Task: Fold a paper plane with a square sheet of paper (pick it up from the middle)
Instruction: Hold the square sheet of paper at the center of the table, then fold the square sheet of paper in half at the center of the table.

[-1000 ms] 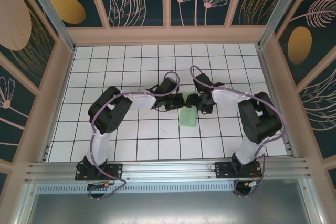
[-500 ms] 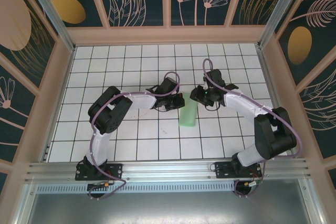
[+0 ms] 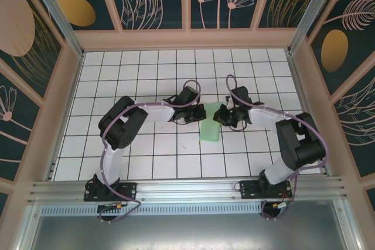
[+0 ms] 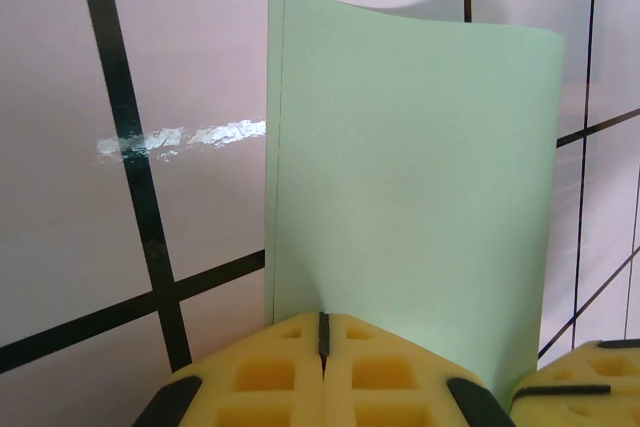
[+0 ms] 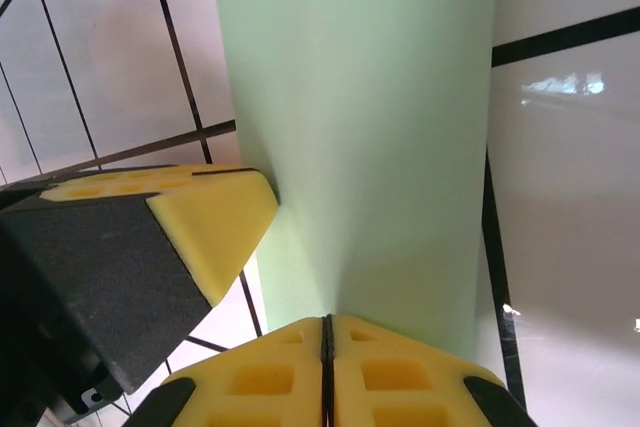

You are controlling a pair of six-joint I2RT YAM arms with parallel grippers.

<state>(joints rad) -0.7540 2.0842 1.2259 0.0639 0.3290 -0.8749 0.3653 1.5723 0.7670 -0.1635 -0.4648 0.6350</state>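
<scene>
Left gripper [image 3: 200, 113]: fingers pressed together on the sheet of paper [image 3: 210, 130]. The right gripper [image 3: 218, 114] is nearly closed just above the same sheet. From above, the two grippers face each other with their tips near one another. The sheet lies between them and extends from the fingertips toward the arm bases, flat on the white gridded table [image 3: 146, 68].

Sheet: thin, pale mint-green, plain and unmarked, folded over on itself into a narrow rectangle.

Left wrist view: the yellow finger pads [image 4: 270, 372] meet along a closed seam, and the sheet [image 4: 415, 167] runs straight out from them, away from the wrist. Two layers show along its left edge, one slightly offset from the other, and its far edge curves a little. Of the right gripper, one yellow pad [image 4: 585, 387] sits just beside the sheet's near right corner.

Right wrist view: the pads [image 5: 390, 372] are nearly closed above the near edge of the sheet [image 5: 370, 117]. Of the left gripper, one pad [image 5: 215, 215] touches the sheet's left edge.

Count: one sheet, two visible layers, two grippers, only the left one holding it.
</scene>
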